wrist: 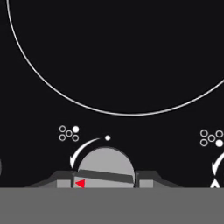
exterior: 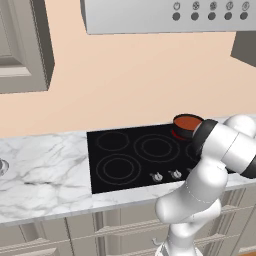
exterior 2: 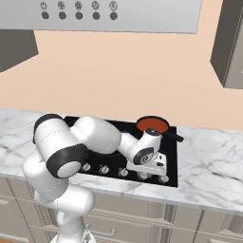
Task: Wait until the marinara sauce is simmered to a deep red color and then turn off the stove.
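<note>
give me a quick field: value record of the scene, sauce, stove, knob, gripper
sauce: orange-red, in a small dark pot at the stove's back right
stove: black glass cooktop set in a marble counter, knobs along its front edge
knob: silver, between the fingertips in the hand view, red marker at its left
gripper: low over the front knob row, jaws either side of the knob; contact unclear
hood: grey, above
</note>
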You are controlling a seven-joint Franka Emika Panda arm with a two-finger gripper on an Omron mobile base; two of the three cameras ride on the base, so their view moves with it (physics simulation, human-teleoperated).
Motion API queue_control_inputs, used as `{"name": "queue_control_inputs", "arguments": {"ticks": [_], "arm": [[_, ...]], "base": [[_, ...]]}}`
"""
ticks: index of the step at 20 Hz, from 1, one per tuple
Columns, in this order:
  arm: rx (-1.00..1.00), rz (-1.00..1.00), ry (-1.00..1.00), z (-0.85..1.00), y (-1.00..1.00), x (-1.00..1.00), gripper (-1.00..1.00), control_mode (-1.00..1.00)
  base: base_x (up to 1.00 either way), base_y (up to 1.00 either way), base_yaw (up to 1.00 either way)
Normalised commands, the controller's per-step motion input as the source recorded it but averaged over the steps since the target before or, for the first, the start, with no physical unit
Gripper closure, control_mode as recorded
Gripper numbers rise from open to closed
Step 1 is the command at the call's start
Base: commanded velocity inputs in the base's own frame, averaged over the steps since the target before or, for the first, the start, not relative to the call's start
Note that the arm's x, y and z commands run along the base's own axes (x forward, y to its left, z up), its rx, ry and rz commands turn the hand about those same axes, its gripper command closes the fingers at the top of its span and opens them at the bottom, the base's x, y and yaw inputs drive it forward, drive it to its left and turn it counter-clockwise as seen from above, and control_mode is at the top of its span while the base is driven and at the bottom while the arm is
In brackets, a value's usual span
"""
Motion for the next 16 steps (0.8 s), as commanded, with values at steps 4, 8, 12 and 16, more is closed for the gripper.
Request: {"name": "queue_control_inputs", "arguments": {"ticks": [4, 8, 12, 16], "arm": [[0.0, 0.0, 0.0, 0.0, 0.0, 0.0, 1.0, -1.0], [0.0, 0.0, 0.0, 0.0, 0.0, 0.0, 1.0, -1.0], [0.0, 0.0, 0.0, 0.0, 0.0, 0.0, 1.0, -1.0], [0.0, 0.0, 0.0, 0.0, 0.0, 0.0, 1.0, -1.0]], "base": [[0.0, 0.0, 0.0], [0.0, 0.0, 0.0], [0.0, 0.0, 0.0], [0.0, 0.0, 0.0]]}}
